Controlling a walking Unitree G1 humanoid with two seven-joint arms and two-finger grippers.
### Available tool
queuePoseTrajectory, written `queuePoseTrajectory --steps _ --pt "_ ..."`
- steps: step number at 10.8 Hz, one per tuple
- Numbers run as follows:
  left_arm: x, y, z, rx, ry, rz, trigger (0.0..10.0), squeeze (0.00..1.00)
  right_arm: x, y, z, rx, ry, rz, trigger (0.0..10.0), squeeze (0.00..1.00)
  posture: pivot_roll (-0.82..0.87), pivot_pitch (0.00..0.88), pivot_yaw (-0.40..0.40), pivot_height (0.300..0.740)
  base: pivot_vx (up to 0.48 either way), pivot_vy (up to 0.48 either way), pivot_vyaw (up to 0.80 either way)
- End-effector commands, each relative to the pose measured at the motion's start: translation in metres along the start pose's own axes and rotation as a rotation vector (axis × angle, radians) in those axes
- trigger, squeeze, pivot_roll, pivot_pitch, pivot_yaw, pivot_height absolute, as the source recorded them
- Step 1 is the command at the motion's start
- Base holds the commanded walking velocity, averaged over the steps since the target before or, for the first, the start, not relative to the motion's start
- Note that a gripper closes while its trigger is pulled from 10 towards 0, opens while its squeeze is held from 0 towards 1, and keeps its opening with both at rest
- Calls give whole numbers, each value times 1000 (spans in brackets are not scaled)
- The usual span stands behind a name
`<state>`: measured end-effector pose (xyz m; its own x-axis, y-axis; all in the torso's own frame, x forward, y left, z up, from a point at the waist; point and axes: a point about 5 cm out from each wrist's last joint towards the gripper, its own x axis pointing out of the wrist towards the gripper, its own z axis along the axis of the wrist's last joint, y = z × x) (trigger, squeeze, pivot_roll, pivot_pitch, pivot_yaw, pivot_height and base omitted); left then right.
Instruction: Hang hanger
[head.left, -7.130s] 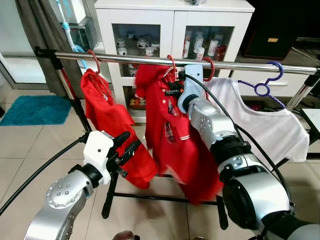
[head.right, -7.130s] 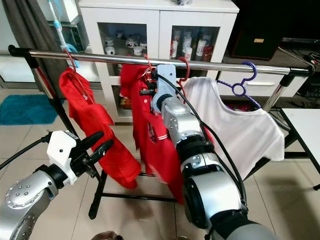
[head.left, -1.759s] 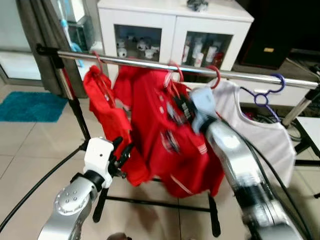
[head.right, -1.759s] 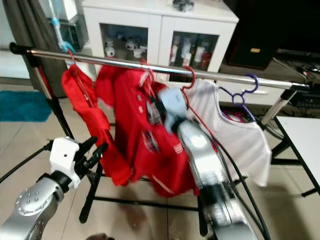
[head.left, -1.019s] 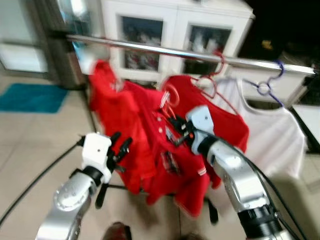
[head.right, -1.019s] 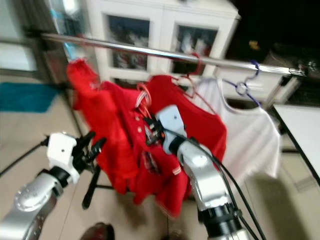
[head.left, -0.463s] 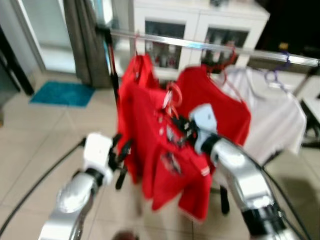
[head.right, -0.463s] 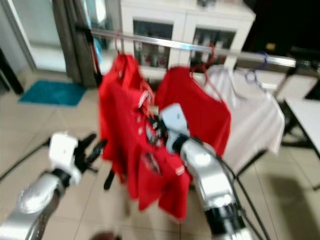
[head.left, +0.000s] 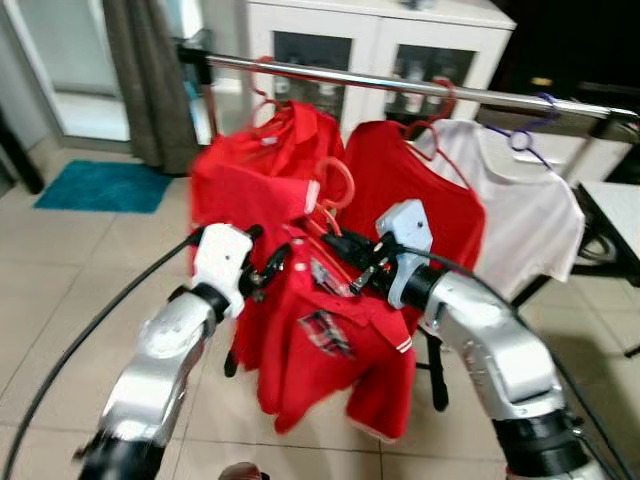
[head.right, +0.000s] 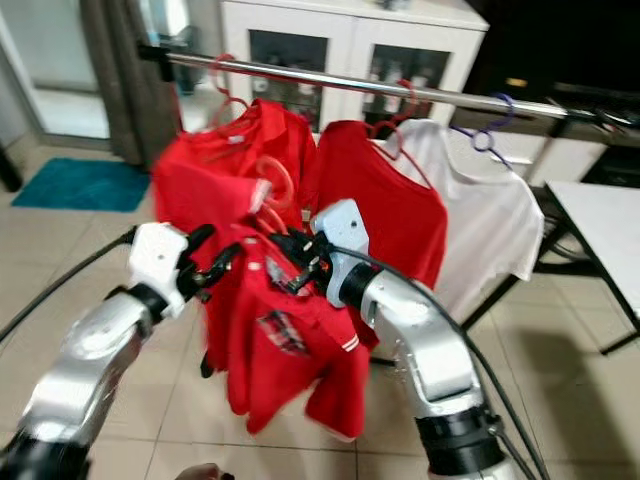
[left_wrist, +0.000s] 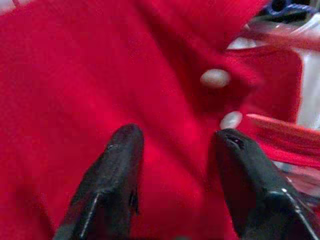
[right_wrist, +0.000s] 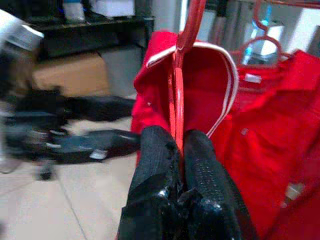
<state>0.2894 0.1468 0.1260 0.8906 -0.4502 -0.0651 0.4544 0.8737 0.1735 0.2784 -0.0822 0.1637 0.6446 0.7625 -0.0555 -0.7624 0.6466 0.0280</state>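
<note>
A red hanger (right_wrist: 178, 95) carries a red polo shirt (head.left: 330, 350), and both hang below and in front of the chrome rail (head.left: 400, 85). My right gripper (head.left: 350, 262) is shut on the hanger's neck just under its hook (head.left: 335, 185). In the right wrist view the two fingers (right_wrist: 157, 160) pinch the red neck. My left gripper (head.left: 272, 268) is open at the shirt's left shoulder. In the left wrist view its fingertips (left_wrist: 120, 150) straddle red cloth with white buttons (left_wrist: 215, 78).
On the rail hang a red shirt (head.left: 255, 150), another red shirt (head.left: 430, 190), a white T-shirt (head.left: 525, 215) and a purple hanger (head.left: 525, 130). A white glass-door cabinet (head.left: 370, 45) stands behind. A grey curtain (head.left: 140, 80) and a blue mat (head.left: 95, 185) are at the left, a white table (head.left: 615, 195) at the right.
The hanger with the red polo has come off the rail and now sits nearer to me, in my right gripper. My left gripper has moved to the shirt. The camera has shifted.
</note>
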Motion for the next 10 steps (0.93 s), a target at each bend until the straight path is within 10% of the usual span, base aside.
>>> queuePoseTrajectory --steps 1,4,5,7,10 --pt "9 1 4 8 -25 17 10000 0 -1 4 17 -16 -56 44 0 0 56 3 -21 740 0 0 0" --pt "22 -12 9 -71 -84 -44 10000 0 -3 11 18 -12 -41 73 0 0 49 0 -10 740 0 0 0" --pt "21 -9 7 -95 -101 6 10000 1000 -2 10 19 -12 -36 52 0 0 48 0 -11 740 0 0 0" --pt "-1 -2 3 -46 -110 96 10000 1000 1 -5 14 6 -18 -90 0 0 50 4 -13 740 0 0 0" --pt "-21 -17 16 67 -224 122 10000 1000 14 3 9 122 -72 11 0 0 62 8 -21 740 0 0 0"
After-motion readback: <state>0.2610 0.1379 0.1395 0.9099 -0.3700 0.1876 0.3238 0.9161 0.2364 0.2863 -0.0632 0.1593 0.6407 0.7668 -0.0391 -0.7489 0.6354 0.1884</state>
